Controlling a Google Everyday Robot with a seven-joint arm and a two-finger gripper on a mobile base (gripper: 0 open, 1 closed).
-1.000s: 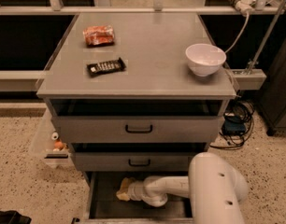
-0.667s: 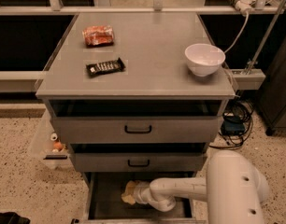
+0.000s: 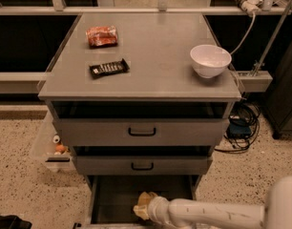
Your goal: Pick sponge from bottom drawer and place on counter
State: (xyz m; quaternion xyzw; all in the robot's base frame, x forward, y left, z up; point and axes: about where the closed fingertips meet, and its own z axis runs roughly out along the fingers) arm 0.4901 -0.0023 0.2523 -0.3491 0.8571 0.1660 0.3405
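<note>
The bottom drawer (image 3: 112,199) is pulled open below two shut grey drawers, its inside dark. The pale yellow sponge (image 3: 145,200) is held in my gripper. My white arm reaches in from the lower right, and the gripper (image 3: 142,207) is at the sponge, its fingers hidden behind the wrist. The grey counter (image 3: 155,42) tops the cabinet.
On the counter are a red-orange snack packet (image 3: 102,35) at the back left, a black candy bar (image 3: 109,68) in front of it, and a white bowl (image 3: 210,60) at the right edge. A clear bin (image 3: 50,147) stands left of the cabinet; cables (image 3: 241,123) lie on the floor to the right.
My arm has moved to the right and lower in the view, its big white shoulder now at the bottom right corner. The gripper has lifted the sponge.
</note>
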